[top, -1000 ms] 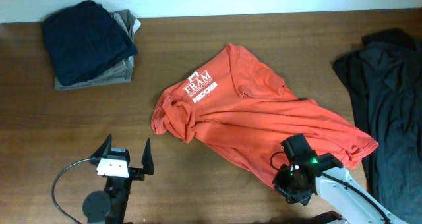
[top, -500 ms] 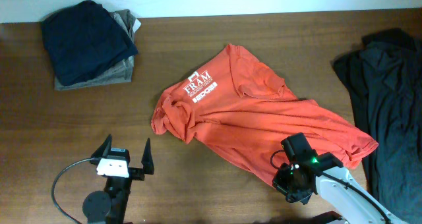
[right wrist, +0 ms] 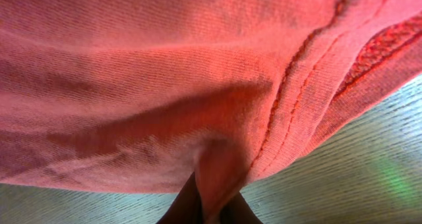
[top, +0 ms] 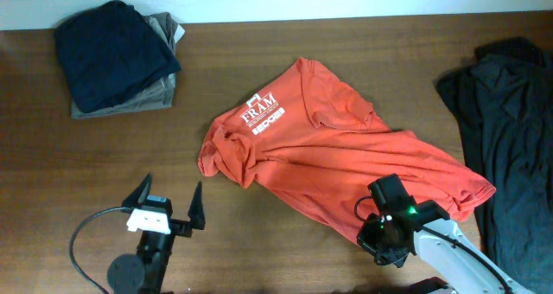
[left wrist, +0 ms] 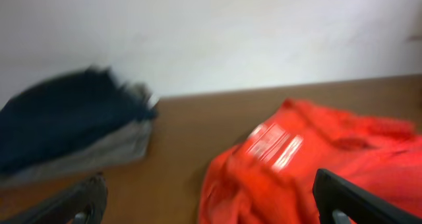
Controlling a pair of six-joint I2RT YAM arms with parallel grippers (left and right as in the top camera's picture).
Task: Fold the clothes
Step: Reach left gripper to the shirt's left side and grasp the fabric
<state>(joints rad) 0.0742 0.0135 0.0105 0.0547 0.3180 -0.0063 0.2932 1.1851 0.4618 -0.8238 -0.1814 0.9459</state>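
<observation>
The orange-red T-shirt with white lettering lies crumpled on the wooden table, spread from the middle toward the lower right. My right gripper is at the shirt's lower hem. The right wrist view shows its fingers shut on a pinched fold of the shirt near a stitched seam. My left gripper is open and empty, above the table to the lower left of the shirt. In the blurred left wrist view its fingers stand wide apart, with the shirt ahead on the right.
A folded dark navy garment on a tan one lies at the back left, also in the left wrist view. A dark garment is heaped at the right edge. A black cable loops by the left arm.
My left gripper has risen slightly and is moving. The right gripper and the shirt have not moved.
</observation>
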